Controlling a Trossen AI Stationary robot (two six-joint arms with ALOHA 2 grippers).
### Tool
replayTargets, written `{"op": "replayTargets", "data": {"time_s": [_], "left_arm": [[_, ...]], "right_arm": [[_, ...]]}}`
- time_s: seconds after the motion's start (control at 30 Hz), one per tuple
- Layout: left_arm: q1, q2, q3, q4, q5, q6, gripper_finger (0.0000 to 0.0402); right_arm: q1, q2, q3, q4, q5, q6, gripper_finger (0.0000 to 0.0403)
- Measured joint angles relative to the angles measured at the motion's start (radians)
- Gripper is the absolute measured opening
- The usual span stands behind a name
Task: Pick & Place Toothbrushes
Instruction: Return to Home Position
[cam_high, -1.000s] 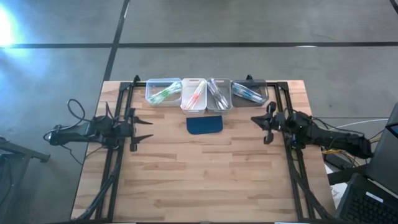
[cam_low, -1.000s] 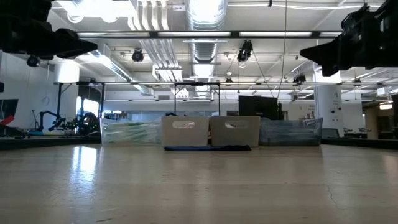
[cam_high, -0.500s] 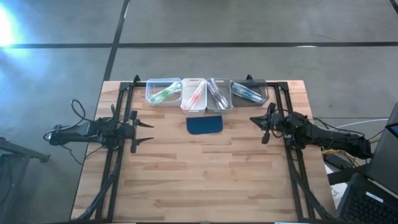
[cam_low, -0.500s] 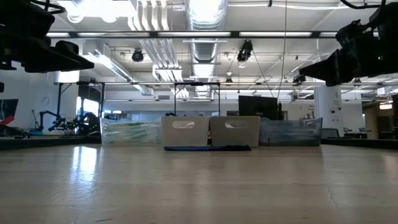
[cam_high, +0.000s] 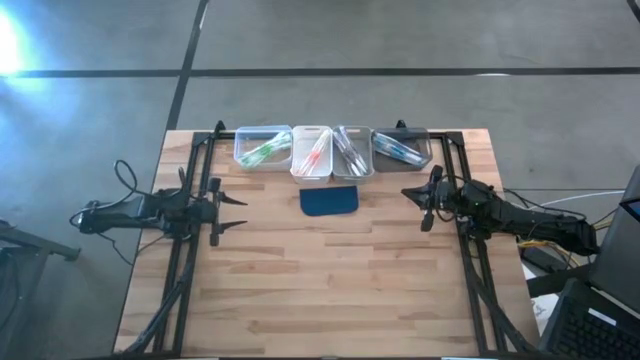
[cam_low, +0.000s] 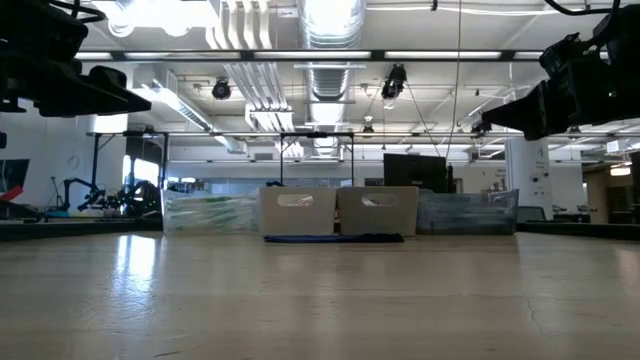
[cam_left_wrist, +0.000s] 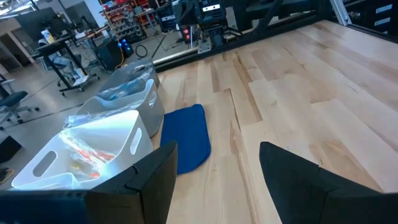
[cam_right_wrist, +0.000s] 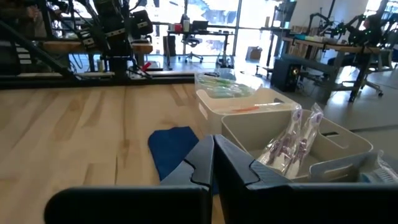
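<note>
— Where do we find the claws?
— The left gripper (cam_high: 240, 211) hangs at the table's (cam_high: 330, 290) left side, fingers spread on nothing. The right gripper (cam_right_wrist: 210, 149) is opposite, fingers pressed together, empty.
— And the toothbrushes (cam_high: 318, 152)?
— In the four bins (cam_high: 332, 128) along the far edge, behind the blue pad (cam_high: 329, 201). We spot none loose, as far as we can judge, so both arms look parked.

No legible text, label, brand or number on the toothbrushes (cam_high: 265, 150), bins (cam_high: 311, 128), blue pad (cam_high: 329, 201) or table (cam_high: 330, 290).
</note>
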Motion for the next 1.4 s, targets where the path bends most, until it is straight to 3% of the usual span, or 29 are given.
{"op": "replayTargets", "data": {"time_s": [0.67, 1.03, 1.27, 1.4], "left_arm": [[0.0, 0.001, 0.0, 0.01, 0.0, 0.002, 0.0232], [0.0, 0.004, -0.005, 0.295, 0.001, -0.253, 0.0232], [0.0, 0.003, -0.164, 0.446, 0.001, -0.267, 0.0232], [0.0, 0.007, -0.162, 0.422, 0.005, -0.298, 0.0232]], "right_arm": [[0.0, 0.0, 0.0, 0.0, 0.0, 0.001, 0.0008], [0.0, 0.0, 0.0, 0.0, 0.0, 0.0, 0.0008], [0.0, 0.0, 0.0, 0.0, 0.0, 0.001, 0.0008], [0.0, 0.0, 0.0, 0.001, 0.0, 0.001, 0.0008]]}}
